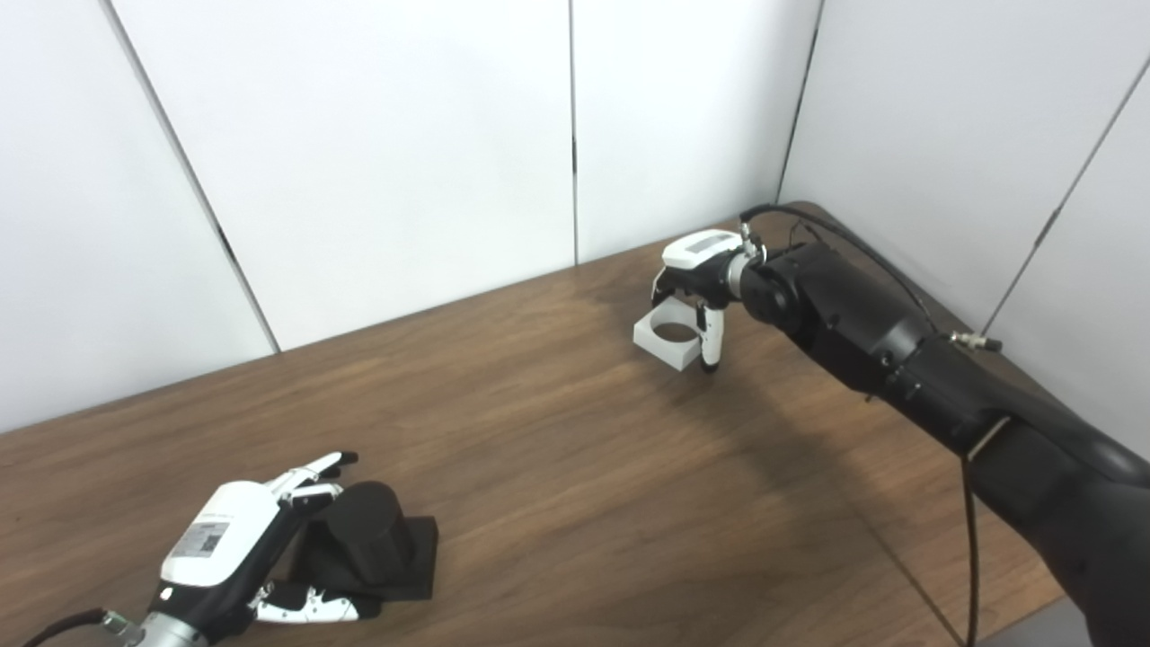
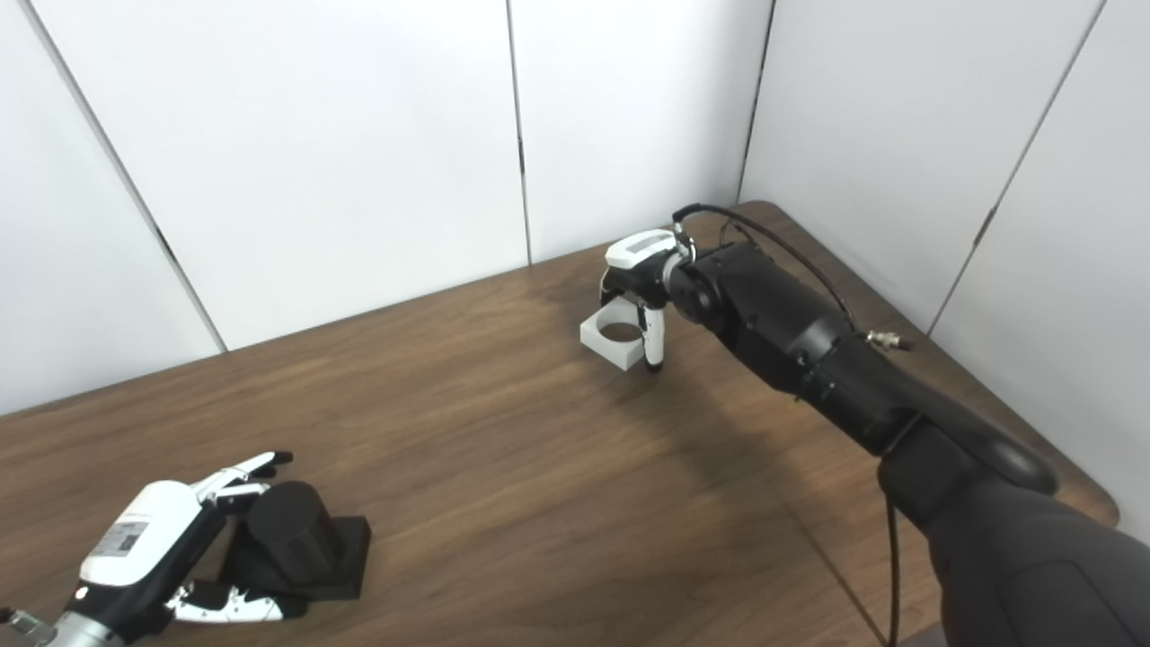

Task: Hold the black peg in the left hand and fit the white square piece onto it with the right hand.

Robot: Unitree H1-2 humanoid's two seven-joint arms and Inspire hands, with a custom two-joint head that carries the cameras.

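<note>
Two hands — left hand (image 1: 235, 553) cupping black peg (image 1: 370, 539) | right hand (image 1: 701, 279) reaching far, fingers open around white square piece (image 1: 667, 340)

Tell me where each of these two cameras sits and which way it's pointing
Left eye view: on the head, looking down at the table toward its far right corner; shows the left hand at the black peg and the right hand over the white square piece.
Right eye view: beside it, slightly to the right, facing the same way; everything sits further left in the picture, and more of the right arm shows.
Shared: both hands, peg, piece, table and white wall panels.
</note>
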